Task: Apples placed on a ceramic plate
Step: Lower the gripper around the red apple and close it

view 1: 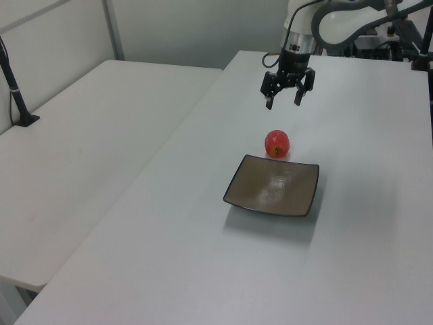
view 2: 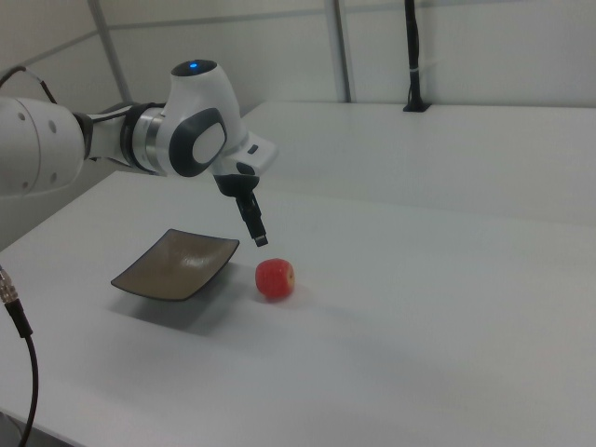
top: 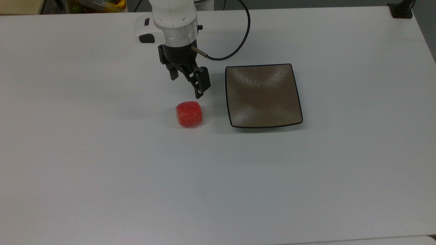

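Overall, we read no labels. White tabletop (top: pixel 102 170), pale walls. Apple (top: pixel 188 114) at the plate's (top: pixel 264 97) 9 o'clock in the top view; end effector (top: pixel 186 85) released, above.

The table (top: pixel 102 170) is seen steeply from above at 6 o'clock in the top view, obliquely from opposite ends in the left and right views, its middle shared.

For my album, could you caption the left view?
Open robot hand poised above a red apple beside an empty brown plate.
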Motion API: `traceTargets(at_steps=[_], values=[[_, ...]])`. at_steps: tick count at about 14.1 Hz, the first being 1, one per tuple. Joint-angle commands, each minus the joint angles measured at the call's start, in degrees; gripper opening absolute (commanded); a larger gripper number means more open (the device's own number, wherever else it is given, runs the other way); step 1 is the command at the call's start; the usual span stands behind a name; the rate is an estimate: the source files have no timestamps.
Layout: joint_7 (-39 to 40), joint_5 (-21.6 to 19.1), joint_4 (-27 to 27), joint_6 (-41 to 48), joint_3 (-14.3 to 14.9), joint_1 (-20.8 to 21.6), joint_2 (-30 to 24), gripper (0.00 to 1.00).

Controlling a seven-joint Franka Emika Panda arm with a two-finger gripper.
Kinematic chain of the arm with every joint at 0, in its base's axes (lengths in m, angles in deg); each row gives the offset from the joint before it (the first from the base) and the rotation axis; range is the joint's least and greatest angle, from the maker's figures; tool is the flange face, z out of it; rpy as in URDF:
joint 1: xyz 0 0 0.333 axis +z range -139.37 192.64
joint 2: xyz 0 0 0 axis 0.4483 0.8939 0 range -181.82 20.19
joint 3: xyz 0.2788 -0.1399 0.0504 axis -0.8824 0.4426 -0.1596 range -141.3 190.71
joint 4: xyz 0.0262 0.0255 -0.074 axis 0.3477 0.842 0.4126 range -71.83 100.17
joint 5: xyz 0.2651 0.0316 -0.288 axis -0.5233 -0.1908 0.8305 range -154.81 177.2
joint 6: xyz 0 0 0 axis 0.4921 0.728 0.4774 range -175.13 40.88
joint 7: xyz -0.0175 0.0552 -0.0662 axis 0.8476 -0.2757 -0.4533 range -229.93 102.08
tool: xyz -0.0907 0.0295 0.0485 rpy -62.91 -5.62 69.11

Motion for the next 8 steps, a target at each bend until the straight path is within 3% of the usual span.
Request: traceTargets(at_steps=[1, 8], values=[[-7.26, -0.08, 0.63, -4.57, 0.26, 0.47, 0.99, 1.0], [-15.8, 2.29, 0.98, -6.78, 0.26, 0.82, 4.16, 1.0]])
